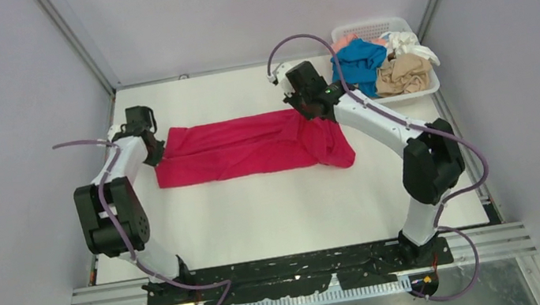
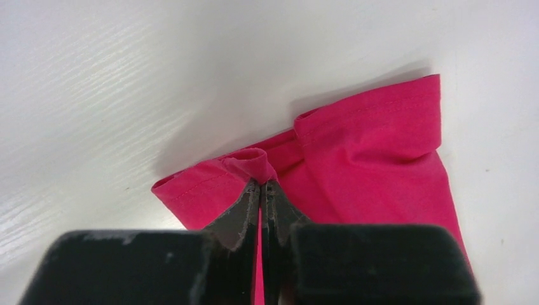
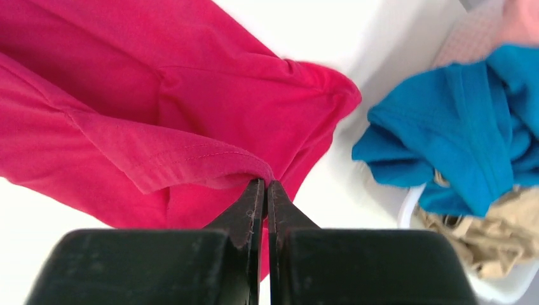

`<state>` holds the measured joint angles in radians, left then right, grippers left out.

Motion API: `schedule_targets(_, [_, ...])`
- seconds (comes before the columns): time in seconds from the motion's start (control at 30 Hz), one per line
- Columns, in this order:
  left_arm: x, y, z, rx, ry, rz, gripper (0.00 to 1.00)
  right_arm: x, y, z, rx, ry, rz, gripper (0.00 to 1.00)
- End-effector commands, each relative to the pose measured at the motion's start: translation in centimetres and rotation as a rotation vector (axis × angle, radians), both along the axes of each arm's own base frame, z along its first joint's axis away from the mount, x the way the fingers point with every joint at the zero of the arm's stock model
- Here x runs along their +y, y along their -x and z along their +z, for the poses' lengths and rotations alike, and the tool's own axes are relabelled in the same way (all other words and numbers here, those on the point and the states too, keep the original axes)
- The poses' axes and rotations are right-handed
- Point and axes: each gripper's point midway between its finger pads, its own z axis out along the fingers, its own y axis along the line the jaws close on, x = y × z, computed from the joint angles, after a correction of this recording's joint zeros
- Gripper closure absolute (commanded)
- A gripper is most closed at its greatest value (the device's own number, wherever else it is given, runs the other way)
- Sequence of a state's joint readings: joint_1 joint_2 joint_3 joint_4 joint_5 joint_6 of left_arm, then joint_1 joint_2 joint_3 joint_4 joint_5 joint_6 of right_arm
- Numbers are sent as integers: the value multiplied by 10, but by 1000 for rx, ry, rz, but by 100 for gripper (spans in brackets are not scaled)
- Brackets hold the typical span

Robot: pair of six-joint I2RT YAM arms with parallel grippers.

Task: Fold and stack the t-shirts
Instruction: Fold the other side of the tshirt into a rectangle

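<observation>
A white table point(image 1: 282, 206) is holding 1 spread shirt and a basket. The left gripper point(image 2: 262, 185) is pinching a small roll of hem at one end of the red shirt point(image 1: 238, 149), its fingers pressed together with only cloth between them. The right gripper point(image 3: 266, 184) is clamping a hemmed fold at the shirt's other end, its jaws showing just a thin slit. The red shirt is lying as a long band on the table, stretching from 1 gripper to the other. By the left gripper the cloth is lying fairly flat, while by the right gripper it is bunching and spreading toward the near side in a loose flap. Just beyond the right gripper, to its right, a white basket point(image 1: 370, 25) is sitting at the table's far corner. 4 crumpled shirts are piling inside it: a blue shirt point(image 3: 457, 121) closest to the gripper and spilling over the rim, a tan shirt point(image 1: 402, 74) right of that, and a white shirt point(image 1: 407, 41) and a peach shirt point(image 1: 347, 42) farther back.
</observation>
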<state>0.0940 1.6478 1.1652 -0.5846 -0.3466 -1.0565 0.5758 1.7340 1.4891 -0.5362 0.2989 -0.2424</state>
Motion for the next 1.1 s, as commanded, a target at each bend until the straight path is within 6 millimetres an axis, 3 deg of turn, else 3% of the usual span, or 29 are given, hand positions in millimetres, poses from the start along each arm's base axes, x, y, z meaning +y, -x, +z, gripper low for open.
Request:
schedule_targets(0.0, [5,-7,4,17,-27,-9,88,19,-30,0,-28,145,317,94])
schedule_targets(0.03, [6,-8,3,25,-30,-9,81,21,-34,-17,6,177,361,94])
schedule_targets(0.07, [7,-7,3,36,-34,-10,75,22,-43,-14,-11,228,421,94])
schedule_targets(0.1, [8,-10,3,35,-39,-15,63,22,-52,-28,6,270,463,94])
schedule_targets(0.13, [7,-11,1,37,-36,-16,53,25,-63,-16,-21,278,474,93])
schedule_targets(0.17, [6,-12,0,38,-31,-18,45,25,-70,-29,5,313,504,87])
schedule_targets(0.2, [6,-12,1,42,-31,-22,33,28,-76,-21,-2,327,526,79])
schedule_targets(0.23, [6,-11,2,46,-32,-23,22,28,-80,-32,10,364,563,68])
schedule_targets(0.33, [10,-6,13,39,-58,-25,7,27,-100,-29,-58,405,535,56])
schedule_targets(0.4, [9,-5,27,8,-66,-41,5,23,-115,-15,-135,409,447,48])
schedule_targets(0.43, [6,-4,32,-10,-59,-54,3,21,-124,3,-199,391,376,46])
schedule_targets(0.47, [3,-3,42,-43,-55,-71,1,16,-124,21,-241,377,329,14])
schedule_targets(0.5, [-1,-3,46,-63,-45,-94,1,18,-129,38,-303,308,261,4])
schedule_targets(0.6, [-19,-3,59,-143,-5,-177,0,13,-109,83,-378,72,91,5])
schedule_targets(0.63, [-27,-5,60,-168,17,-226,0,14,-95,68,-311,-56,15,5])
schedule_targets(0.67, [-40,-10,62,-205,55,-287,0,19,-79,83,-304,-164,11,5])
schedule_targets(0.7, [-51,-16,63,-239,86,-349,0,25,-60,56,-213,-293,-44,5])
schedule_targets(0.73, [-65,-20,64,-262,121,-417,0,40,-38,65,-165,-462,-28,5])
schedule_targets(0.77, [-77,-24,64,-271,148,-477,0,45,-19,41,-98,-520,-18,5])
schedule_targets(0.8, [-87,-25,62,-262,167,-521,0,57,3,51,-44,-660,0,5])
schedule_targets(0.83, [-96,-26,58,-250,190,-562,1,57,20,27,16,-693,-6,5])
schedule_targets(0.87, [-104,-26,53,-240,214,-597,1,65,38,37,57,-785,20,5])
schedule_targets(0.9, [-112,-27,46,-228,243,-624,0,64,52,17,103,-804,14,5])
schedule_targets(0.93, [-118,-26,38,-212,267,-640,0,70,65,21,144,-862,38,5])
schedule_targets(0.97, [-121,-25,30,-198,280,-645,0,71,74,10,181,-874,47,5])
schedule_targets(1.0, [-122,-25,22,-182,291,-640,0,74,82,7,220,-893,62,5])
schedule_targets(1.07, [-122,-25,10,-159,308,-631,0,69,87,-17,286,-846,23,5])
